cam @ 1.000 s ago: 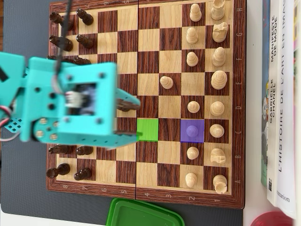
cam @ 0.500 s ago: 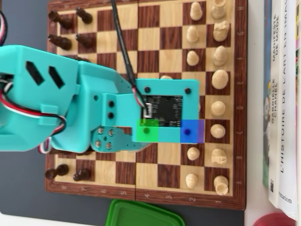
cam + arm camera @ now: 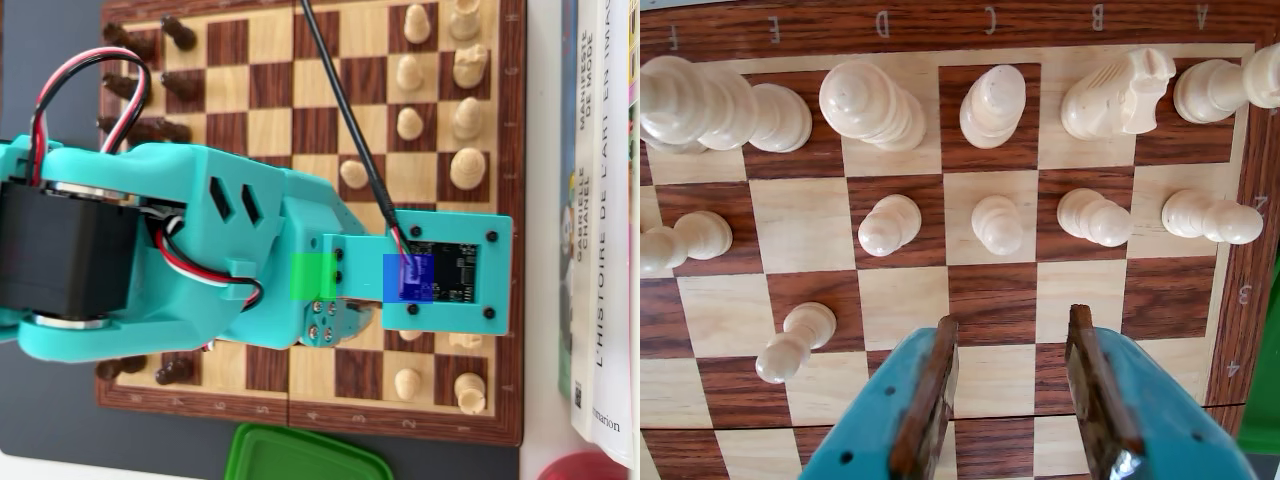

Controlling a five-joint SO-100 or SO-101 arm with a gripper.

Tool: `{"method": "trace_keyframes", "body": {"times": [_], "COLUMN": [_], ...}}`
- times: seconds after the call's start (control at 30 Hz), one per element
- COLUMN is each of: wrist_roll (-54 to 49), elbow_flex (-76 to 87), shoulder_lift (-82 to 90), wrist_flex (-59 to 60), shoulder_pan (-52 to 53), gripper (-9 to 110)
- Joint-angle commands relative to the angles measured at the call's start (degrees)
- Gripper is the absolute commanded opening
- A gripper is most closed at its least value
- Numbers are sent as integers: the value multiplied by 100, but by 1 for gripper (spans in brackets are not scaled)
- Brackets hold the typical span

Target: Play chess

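1. Chessboard fills the wrist view, its dark and light wooden squares running out to a brown border with file letters along the top edge.
2. Gripper enters that view from 6 o'clock; its two teal fingers with brown inner pads stand spread apart, with nothing between them but bare squares.
3. White pawns sit ahead of the gripper: one at 12 o'clock from the gap between the fingers, another toward 11 o'clock, and one toward 1 o'clock.
4. Advanced pawn stands a rank nearer the camera, at 9 o'clock from the left finger and apart from it.
5. White knight stands in the back rank toward 1 o'clock, with a bishop just to its left.
6. Seen from overhead, the teal arm lies across the board's middle, hiding the gripper beneath the camera mount.
7. Dark pieces cluster at 10 o'clock there, white pieces at 1 o'clock.
8. Books stand at 3 o'clock off the board; a green lid lies at 6 o'clock.
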Motion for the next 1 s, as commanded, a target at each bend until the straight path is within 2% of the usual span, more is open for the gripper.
{"method": "trace_keyframes", "body": {"times": [0.0,0.97], "wrist_roll": [-35,-35], "elbow_flex": [-475,-1318], "shoulder_lift": [-70,-1424], "wrist_flex": [-35,-44], "shoulder_pan": [79,185], "gripper": [16,16]}}
